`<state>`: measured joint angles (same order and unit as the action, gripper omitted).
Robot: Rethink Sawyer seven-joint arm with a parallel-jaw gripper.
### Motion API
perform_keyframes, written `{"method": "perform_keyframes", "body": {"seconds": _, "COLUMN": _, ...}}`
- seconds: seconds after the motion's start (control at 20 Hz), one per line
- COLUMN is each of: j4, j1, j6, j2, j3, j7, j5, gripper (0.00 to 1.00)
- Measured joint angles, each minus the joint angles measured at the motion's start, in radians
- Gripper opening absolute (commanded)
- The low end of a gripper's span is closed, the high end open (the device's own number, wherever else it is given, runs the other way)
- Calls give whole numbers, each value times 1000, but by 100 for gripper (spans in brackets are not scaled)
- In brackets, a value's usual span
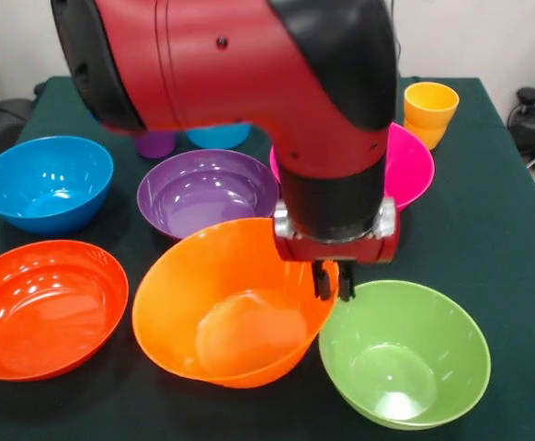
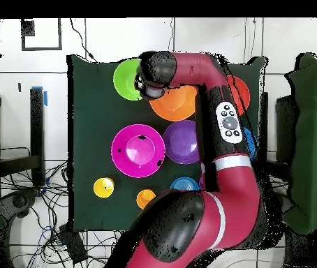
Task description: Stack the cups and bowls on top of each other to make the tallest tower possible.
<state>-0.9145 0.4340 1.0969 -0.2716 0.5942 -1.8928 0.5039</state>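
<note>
My gripper (image 1: 334, 281) is shut on the right rim of the large orange bowl (image 1: 221, 312), which sits tilted between the shallow red-orange bowl (image 1: 42, 308) and the green bowl (image 1: 405, 354). The purple bowl (image 1: 208, 191) and the large blue bowl (image 1: 47, 182) stand behind them. The large pink bowl (image 1: 413, 165) is at the back right, partly hidden by the arm. A yellow cup (image 1: 430, 110) stands behind it. A purple cup (image 1: 155, 144) and the small blue bowl (image 1: 220, 138) show under the arm. In the overhead view my gripper (image 2: 149, 87) is between the green bowl (image 2: 128, 79) and the orange bowl (image 2: 175, 103).
The overhead view shows the pink bowl (image 2: 138, 150), purple bowl (image 2: 182, 142), yellow cup (image 2: 104, 187), orange cup (image 2: 146, 198) and small blue bowl (image 2: 184, 184) on the dark green cloth (image 2: 88, 125). The arm covers much of the table's right side there.
</note>
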Motion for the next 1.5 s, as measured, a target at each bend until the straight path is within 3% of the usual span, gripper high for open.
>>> {"method": "perform_keyframes", "body": {"seconds": 0.6, "j4": -99, "j1": 7, "j6": 0, "j2": -141, "j3": 0, "j7": 0, "j5": -25, "gripper": 0}}
{"method": "perform_keyframes", "body": {"seconds": 1.3, "j4": -152, "j1": 32, "j6": 0, "j2": -172, "j3": 0, "j7": 0, "j5": -48, "gripper": 0}}
{"method": "perform_keyframes", "body": {"seconds": 1.5, "j4": -211, "j1": 50, "j6": 2, "j2": -218, "j3": 0, "j7": 0, "j5": -67, "gripper": 0}}
